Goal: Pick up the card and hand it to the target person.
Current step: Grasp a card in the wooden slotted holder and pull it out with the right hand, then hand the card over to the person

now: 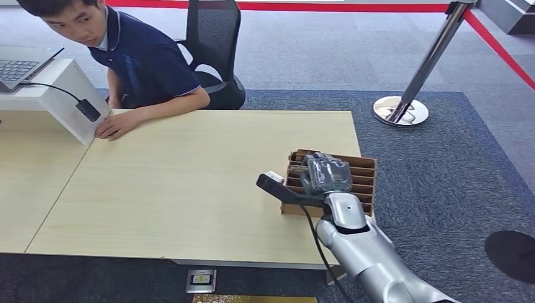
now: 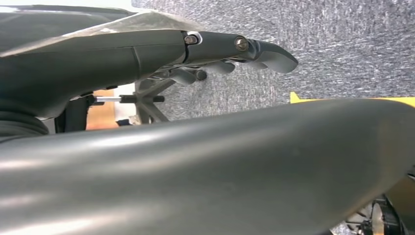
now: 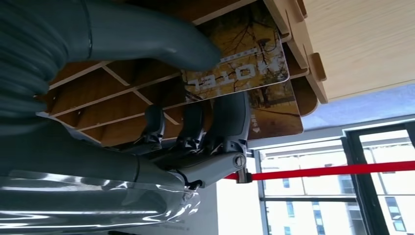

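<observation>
Head view: right hand (image 1: 326, 173) is seen lower right of centre, over the slotted wooden rack (image 1: 364, 183); the person (image 1: 135, 60) sits upper left, across the table (image 1: 189, 183).

Right wrist view: card (image 3: 244, 63) is pinched between thumb and fingers (image 3: 230, 120), partly in its slot.

Left wrist view: left hand (image 2: 235, 54) is seen above carpet; its grasp cannot be told.

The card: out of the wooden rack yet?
No. The card sits in the wooden rack, pinched by the right hand.
</observation>
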Tool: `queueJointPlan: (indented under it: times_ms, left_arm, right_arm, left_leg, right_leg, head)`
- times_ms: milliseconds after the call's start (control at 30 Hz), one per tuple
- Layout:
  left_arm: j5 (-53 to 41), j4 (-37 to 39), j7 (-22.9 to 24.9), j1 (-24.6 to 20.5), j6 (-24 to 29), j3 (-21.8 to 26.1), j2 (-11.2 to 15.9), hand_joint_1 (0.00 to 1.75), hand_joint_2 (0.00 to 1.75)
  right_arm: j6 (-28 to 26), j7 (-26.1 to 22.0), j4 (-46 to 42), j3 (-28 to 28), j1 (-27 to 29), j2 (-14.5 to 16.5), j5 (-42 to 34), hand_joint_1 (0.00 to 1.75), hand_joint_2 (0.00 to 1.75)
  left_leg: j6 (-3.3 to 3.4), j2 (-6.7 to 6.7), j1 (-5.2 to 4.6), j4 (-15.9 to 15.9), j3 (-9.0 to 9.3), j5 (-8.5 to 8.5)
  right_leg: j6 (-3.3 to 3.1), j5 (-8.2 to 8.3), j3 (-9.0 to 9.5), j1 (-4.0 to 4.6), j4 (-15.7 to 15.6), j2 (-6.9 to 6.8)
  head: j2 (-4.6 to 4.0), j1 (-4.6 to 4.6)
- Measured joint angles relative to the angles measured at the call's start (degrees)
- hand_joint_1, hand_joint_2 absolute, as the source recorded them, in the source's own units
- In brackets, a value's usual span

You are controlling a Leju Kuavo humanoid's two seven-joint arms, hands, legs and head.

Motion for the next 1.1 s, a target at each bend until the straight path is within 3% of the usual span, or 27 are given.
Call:
queueJointPlan:
  times_ms: [67, 133, 567, 900, 1100]
  left_arm:
    - [0.0, 0.0, 0.0, 0.0, 0.0, 0.0, 0.0, 0.0, 0.0]
    - [0.0, 0.0, 0.0, 0.0, 0.0, 0.0, 0.0, 0.0, 0.0]
    - [0.5, 0.0, -0.1, 0.0, 0.0, 0.0, 0.0, 0.0, 0.0]
    - [1.0, 0.0, -0.7, 0.0, 0.0, 0.0, 0.0, 0.0, 0.0]
    - [1.0, 0.0, -0.9, 0.0, 0.0, 0.0, 0.0, 0.0, 0.0]
  right_arm:
    - [-0.1, 0.0, 0.0, -0.1, 0.0, 0.1, 0.3, 1.54, 1.75]
    - [-0.2, 0.0, -0.2, -0.2, 0.1, 0.2, 0.6, 1.73, 1.75]
    - [-1.7, -2.0, -5.2, -1.2, 2.6, 0.0, 2.0, 1.75, 1.75]
    - [0.6, -6.4, -26.0, -0.4, 10.4, -2.8, 0.2, 1.75, 1.75]
    - [2.3, -9.4, -33.7, 3.9, 10.5, -4.5, -2.7, 1.75, 1.75]
  left_leg:
    - [0.0, 0.0, 0.0, 0.0, 0.0, 0.0]
    - [-0.01, 0.0, 0.0, 0.0, 0.0, 0.0]
    - [0.0, 0.0, 0.0, 0.0, -0.01, 0.04]
    - [0.0, 0.0, 0.0, 0.0, -0.06, 0.04]
    - [-0.02, 0.01, 0.0, 0.0, -0.06, 0.06]
  right_leg:
    - [0.01, 0.01, 0.0, 0.0, 0.0, 0.0]
    - [0.01, 0.01, 0.0, 0.0, 0.0, 0.0]
    - [0.0, 0.06, -0.03, 0.0, 0.0, 0.0]
    - [0.0, 0.06, -0.08, 0.0, 0.0, 0.0]
    - [-0.01, 0.07, -0.07, 0.0, 0.0, 0.0]
  head:
    - [0.0, 0.0]
    - [0.0, -0.01]
    - [0.01, 0.0]
    - [0.01, 0.01]
    - [0.0, 0.0]
